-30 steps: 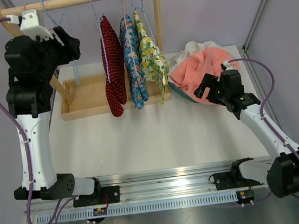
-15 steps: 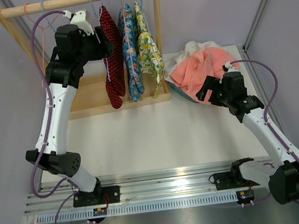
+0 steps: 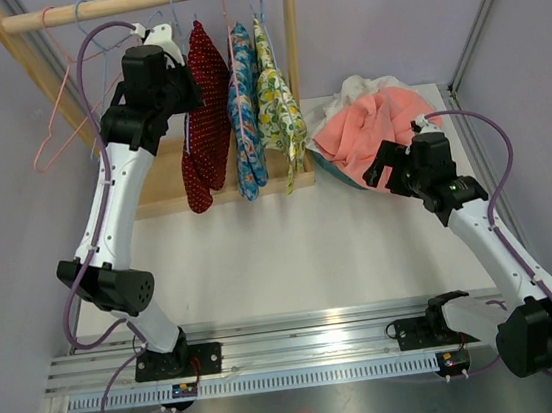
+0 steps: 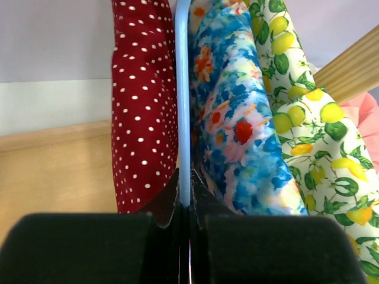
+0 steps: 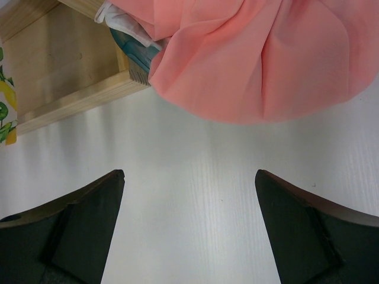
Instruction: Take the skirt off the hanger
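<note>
My left gripper (image 4: 184,198) clamping blue hanger (image 4: 183,89), dotted skirt (image 4: 142,106) crowding it; hook cut off. Right gripper (image 5: 189,195) gaping above table (image 5: 195,148).

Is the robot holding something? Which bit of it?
The left gripper pinches the light blue hanger by its thin bar; the right gripper holds nothing.

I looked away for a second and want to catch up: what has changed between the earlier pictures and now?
The left gripper swung right from the left end of the rack and shut on the blue hanger beside the red dotted skirt, whose hem has swung left. The right gripper stayed open near the pink cloth. The floral skirt and lemon skirt still hang.
</note>
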`<act>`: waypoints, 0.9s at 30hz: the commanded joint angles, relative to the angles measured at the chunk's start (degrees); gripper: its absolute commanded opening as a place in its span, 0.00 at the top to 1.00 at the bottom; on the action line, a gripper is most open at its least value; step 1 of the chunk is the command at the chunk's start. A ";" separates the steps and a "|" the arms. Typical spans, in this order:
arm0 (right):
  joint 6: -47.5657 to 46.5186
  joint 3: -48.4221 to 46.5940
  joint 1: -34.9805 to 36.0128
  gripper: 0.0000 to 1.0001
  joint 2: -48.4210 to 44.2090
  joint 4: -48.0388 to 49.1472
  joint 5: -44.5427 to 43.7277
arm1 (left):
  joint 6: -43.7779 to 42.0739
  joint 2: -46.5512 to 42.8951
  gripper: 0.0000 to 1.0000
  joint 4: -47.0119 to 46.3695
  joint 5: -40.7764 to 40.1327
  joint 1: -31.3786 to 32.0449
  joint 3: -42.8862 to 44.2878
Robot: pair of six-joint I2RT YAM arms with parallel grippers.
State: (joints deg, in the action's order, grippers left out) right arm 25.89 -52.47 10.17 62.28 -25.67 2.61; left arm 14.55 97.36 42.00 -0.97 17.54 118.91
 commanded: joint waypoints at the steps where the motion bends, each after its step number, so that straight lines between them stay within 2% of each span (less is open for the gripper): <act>1: -0.58 -3.51 0.46 0.00 -1.64 0.45 0.90 | -2.15 -2.00 1.00 0.45 -4.03 1.00 5.18; 4: -1.19 -7.01 0.55 0.01 -2.43 1.32 3.44 | -3.91 -1.39 1.00 4.40 -5.71 1.97 11.59; 7: -3.56 -13.17 3.61 0.01 -2.34 2.82 5.65 | -5.14 -1.30 1.00 7.21 -7.46 2.94 17.13; 10: -7.86 -23.18 12.13 0.01 0.11 1.42 1.18 | -5.41 -2.52 1.00 8.27 -7.91 3.20 19.60; 11: -9.00 -25.99 17.02 0.01 2.21 0.80 -1.01 | -5.41 -3.48 1.00 8.28 -7.56 3.29 19.78; 14: -11.65 -36.37 23.11 0.01 6.08 -0.69 -0.42 | -5.14 -4.90 1.00 8.62 -6.94 3.29 19.60; 16: -13.49 -42.33 30.31 0.01 10.13 -0.78 -0.94 | -5.05 -6.04 1.00 8.80 -6.67 3.38 18.73; 19: -16.48 -47.63 40.34 0.01 16.71 -0.70 -6.64 | -4.70 -8.85 1.00 8.02 -6.15 3.55 16.19; 22: -17.10 -52.28 46.40 0.01 24.01 -1.14 -10.25 | -3.83 -11.74 1.00 6.70 -5.18 3.90 12.05; 27: -17.19 -57.29 50.73 0.00 33.24 0.44 -12.37 | -3.47 -14.39 1.00 7.22 -4.21 4.08 8.98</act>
State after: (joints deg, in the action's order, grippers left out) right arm 10.39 -106.00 59.61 92.47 -25.21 -5.76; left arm 11.00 86.52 55.51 -6.24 21.32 128.33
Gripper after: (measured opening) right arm 0.993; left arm 0.024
